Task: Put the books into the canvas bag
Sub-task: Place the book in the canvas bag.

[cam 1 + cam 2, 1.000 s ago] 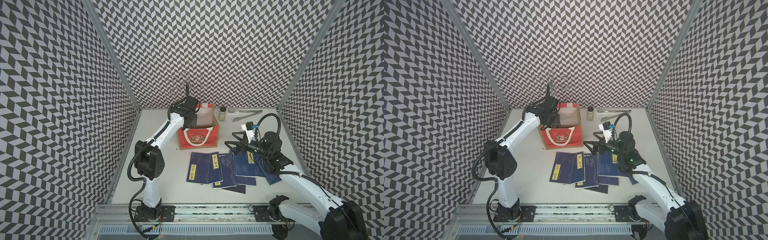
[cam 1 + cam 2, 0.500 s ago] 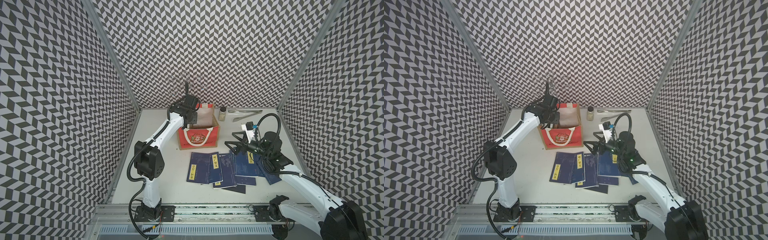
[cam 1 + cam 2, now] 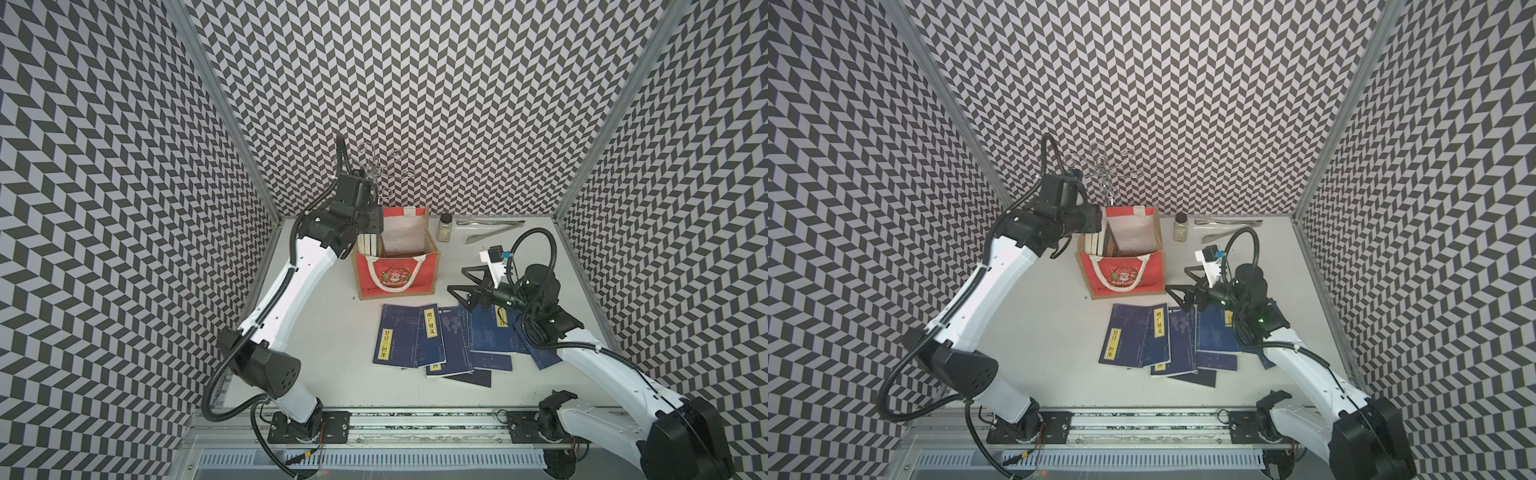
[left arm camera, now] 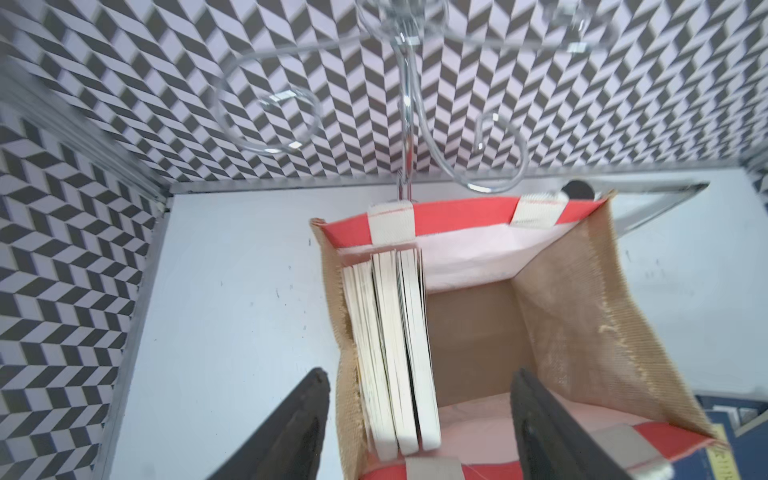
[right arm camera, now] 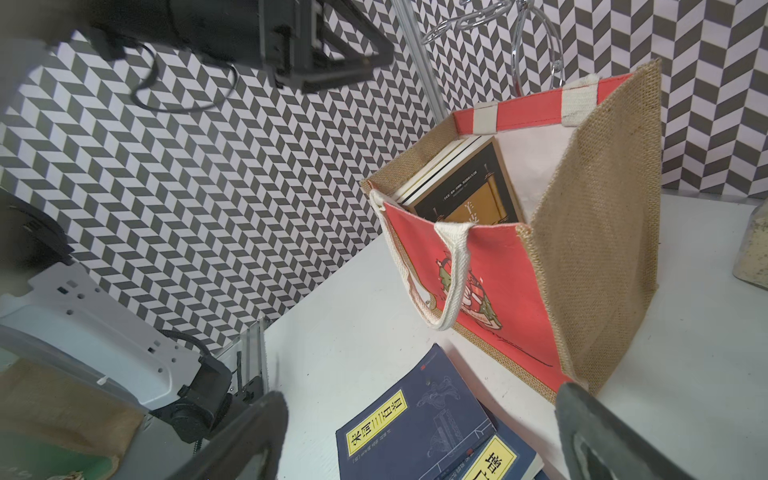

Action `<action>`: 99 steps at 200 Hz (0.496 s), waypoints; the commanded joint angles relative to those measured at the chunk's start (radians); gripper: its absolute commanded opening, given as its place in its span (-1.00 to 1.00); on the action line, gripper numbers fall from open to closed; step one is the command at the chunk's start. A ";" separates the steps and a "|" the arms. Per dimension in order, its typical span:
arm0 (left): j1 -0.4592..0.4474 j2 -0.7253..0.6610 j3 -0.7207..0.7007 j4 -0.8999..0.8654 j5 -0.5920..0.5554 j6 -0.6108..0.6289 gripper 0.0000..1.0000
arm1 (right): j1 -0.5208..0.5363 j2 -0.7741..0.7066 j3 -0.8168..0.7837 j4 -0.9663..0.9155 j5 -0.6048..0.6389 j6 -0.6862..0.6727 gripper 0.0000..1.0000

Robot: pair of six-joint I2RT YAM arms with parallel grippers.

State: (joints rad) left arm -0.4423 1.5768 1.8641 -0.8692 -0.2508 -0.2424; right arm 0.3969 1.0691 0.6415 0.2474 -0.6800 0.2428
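Left fingers (image 4: 295,424) stood spread apart above the canvas bag (image 4: 582,316), gripping nothing. One finger hung outside the tan side wall, over the worktop (image 4: 232,311). The other hung over the bag's open inside. Below and between them I saw three books (image 4: 390,353) standing on edge, page edges up, packed against that same side wall. In the right wrist view, the innermost of the three was the black-and-gold book (image 5: 469,187), its cover facing the bag's interior.

The bag stood upright with its mouth open, a white handle drooping over the red front panel.

Right fingers (image 5: 594,436) were also wide apart and held nothing. In both top views they hovered near the bag's front corner, apart from it, over one edge of the navy books (image 3: 440,340). Those lay flat and overlapping on the worktop in front of the bag, some with yellow labels up. I could not count them through the overlap.

A small jar (image 3: 445,227) stood beside the bag's far corner, not touching it.
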 commanded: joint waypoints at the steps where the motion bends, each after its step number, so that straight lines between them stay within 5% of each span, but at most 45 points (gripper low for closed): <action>1: 0.004 -0.065 -0.075 0.024 0.062 0.018 0.52 | 0.031 -0.004 -0.016 0.027 0.025 -0.022 0.99; 62: -0.014 -0.465 -0.609 0.264 0.431 -0.057 0.99 | 0.140 -0.059 -0.104 -0.028 0.109 0.004 0.99; 99: -0.089 -0.647 -0.955 0.405 0.457 -0.216 0.99 | 0.251 -0.046 -0.175 -0.036 0.148 0.046 0.99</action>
State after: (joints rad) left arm -0.4923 1.0107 1.0592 -0.6079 0.1303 -0.3351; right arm 0.5850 1.0233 0.5045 0.1955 -0.5755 0.2600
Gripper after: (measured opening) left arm 0.995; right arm 0.994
